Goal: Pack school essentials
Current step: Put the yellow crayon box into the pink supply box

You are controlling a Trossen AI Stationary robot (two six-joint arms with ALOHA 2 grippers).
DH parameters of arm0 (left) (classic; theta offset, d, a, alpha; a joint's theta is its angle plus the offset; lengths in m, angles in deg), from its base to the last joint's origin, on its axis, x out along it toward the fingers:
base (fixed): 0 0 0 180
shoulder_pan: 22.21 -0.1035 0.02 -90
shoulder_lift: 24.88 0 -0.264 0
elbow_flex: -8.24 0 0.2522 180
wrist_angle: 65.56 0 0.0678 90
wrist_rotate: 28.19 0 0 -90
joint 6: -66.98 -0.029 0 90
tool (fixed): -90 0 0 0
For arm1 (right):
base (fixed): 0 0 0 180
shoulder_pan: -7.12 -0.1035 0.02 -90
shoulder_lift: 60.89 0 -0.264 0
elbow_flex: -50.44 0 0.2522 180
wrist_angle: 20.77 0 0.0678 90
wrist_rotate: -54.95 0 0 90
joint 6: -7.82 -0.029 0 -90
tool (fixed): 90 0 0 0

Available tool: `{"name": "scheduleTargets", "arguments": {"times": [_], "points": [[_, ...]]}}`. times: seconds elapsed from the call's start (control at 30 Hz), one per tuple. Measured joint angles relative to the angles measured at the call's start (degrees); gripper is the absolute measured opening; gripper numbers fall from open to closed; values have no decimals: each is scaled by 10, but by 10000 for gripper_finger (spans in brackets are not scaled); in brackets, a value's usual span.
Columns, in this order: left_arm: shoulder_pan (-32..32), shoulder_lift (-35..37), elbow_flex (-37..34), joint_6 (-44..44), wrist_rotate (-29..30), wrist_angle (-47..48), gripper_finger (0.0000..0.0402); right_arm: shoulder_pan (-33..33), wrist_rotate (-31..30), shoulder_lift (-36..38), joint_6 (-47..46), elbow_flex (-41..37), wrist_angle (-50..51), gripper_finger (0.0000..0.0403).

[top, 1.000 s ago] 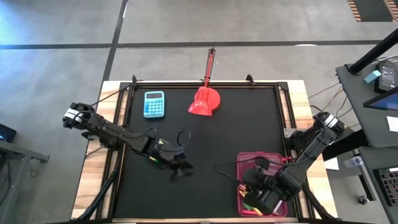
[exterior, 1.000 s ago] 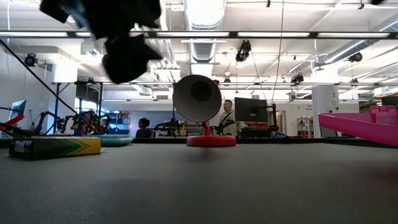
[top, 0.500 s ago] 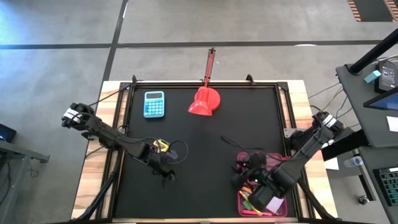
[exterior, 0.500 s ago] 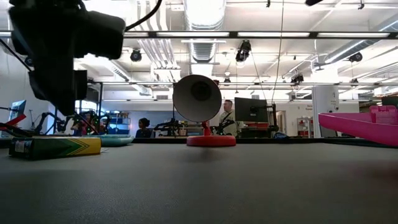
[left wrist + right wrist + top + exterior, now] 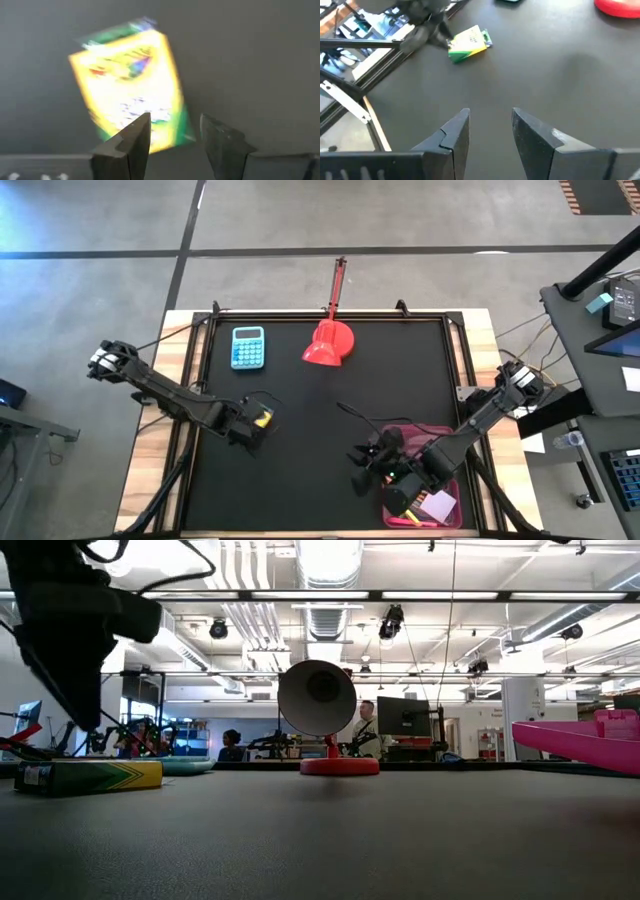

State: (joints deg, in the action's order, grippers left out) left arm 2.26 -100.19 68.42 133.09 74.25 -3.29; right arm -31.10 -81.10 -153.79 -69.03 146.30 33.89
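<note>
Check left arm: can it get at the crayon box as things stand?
Probably yes. The left gripper hangs just above the crayon box, fingers open, and the box lies flat on the black mat with nothing beside it. The right gripper is far off near the pink tray.

Crayon box point(image 5: 131, 85): printing was there, too blurred to read.
Calculator point(image 5: 248, 347): keys too small to read.
Elsewhere: no text, brand or number could be read.
</note>
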Motion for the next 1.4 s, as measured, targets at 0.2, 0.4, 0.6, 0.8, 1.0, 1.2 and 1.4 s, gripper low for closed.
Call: {"name": "scheduleTargets", "arguments": {"times": [0.2,0.4,0.6,0.8,1.0,1.2,1.4], "points": [[-2,15,-29,88,73,91,155,6,0,0,9,0,-8,134],[-2,-17,-68,116,58,2,155,6,1,-5,8,0,-11,134],[-1,-57,-62,90,52,-147,155,7,4,-8,10,0,-14,134],[-1,-117,-38,-1,41,-371,155,8,11,-8,25,0,-11,134],[-1,-169,18,-83,15,-418,155,8,11,-8,25,0,-7,134],[37,-142,36,-171,-9,-376,155,25,44,-9,-60,-25,-10,134],[117,-145,23,-236,149,-372,155,54,93,-14,-105,-92,-81,134]]}}
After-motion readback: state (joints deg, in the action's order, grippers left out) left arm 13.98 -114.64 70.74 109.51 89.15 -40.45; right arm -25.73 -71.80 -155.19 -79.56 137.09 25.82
